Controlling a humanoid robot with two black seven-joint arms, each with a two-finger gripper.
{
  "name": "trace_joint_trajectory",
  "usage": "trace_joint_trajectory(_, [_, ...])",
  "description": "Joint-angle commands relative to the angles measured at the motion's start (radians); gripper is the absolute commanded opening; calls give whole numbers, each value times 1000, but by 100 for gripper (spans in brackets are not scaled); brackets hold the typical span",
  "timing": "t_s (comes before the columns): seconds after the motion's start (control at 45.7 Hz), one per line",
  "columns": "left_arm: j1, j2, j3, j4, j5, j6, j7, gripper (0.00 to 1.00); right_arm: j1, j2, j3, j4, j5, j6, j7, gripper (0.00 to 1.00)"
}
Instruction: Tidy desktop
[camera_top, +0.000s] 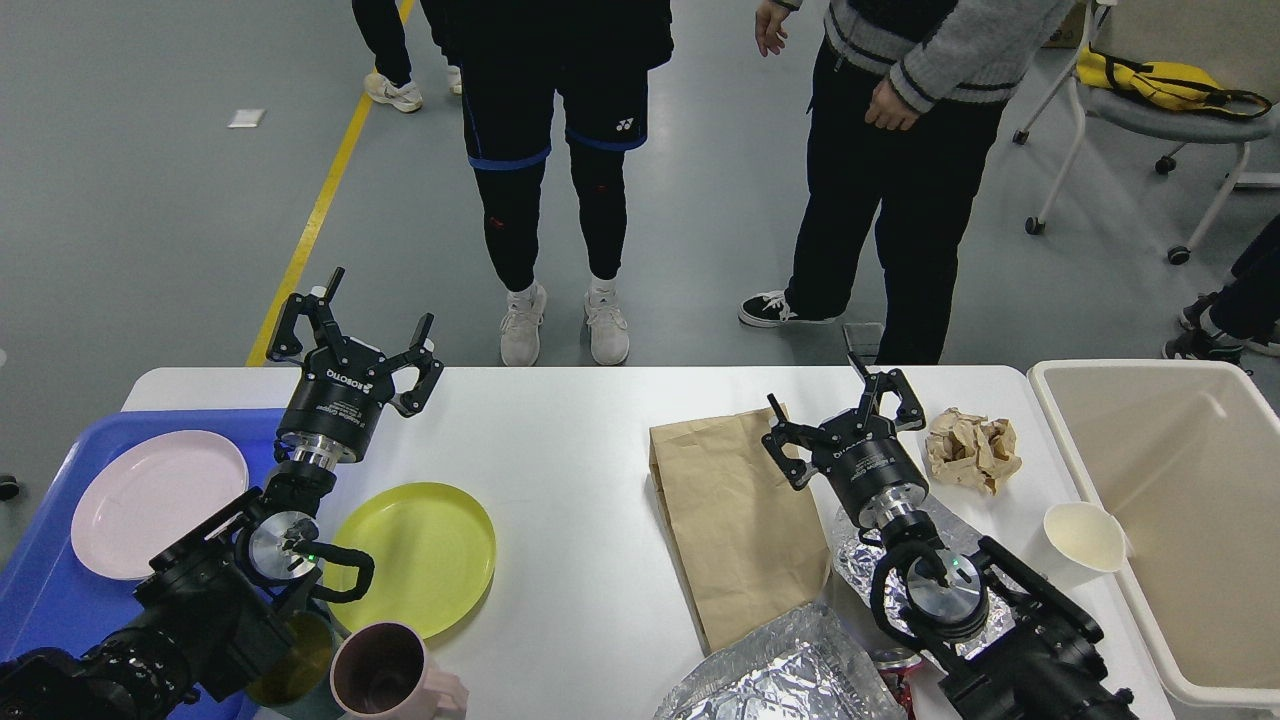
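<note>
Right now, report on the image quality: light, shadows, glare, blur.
Head view: even overhead light, soft faint shadows under the yellow plate and paper bag; crinkled foil throws bright glints; the white desktop is bright but not blown out; both end effectors, left and right, are sharp, with no motion blur; table edges bow slightly from the wide lens.

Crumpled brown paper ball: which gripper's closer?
Right. The right gripper hangs open just beside the crumpled brown paper ball, toward the table's middle. The left gripper is open at the far end, to the right of the blue tray.
</note>
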Motion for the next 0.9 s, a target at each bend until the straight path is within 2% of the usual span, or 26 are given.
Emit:
trace_joint_trajectory(0.0, [2, -5, -20, 0, 2, 0, 0, 100, -1, 0, 1, 0, 0, 0, 0, 100])
trace_joint_trajectory(0.7, [4, -17, -34, 0, -9, 1, 2, 100, 1, 0, 1, 0, 0, 0, 0, 100])
trace_joint_trajectory(0.876, [-42, -9, 23, -2, 8, 86, 3, 100, -1, 0, 1, 0, 0, 0, 0, 100])
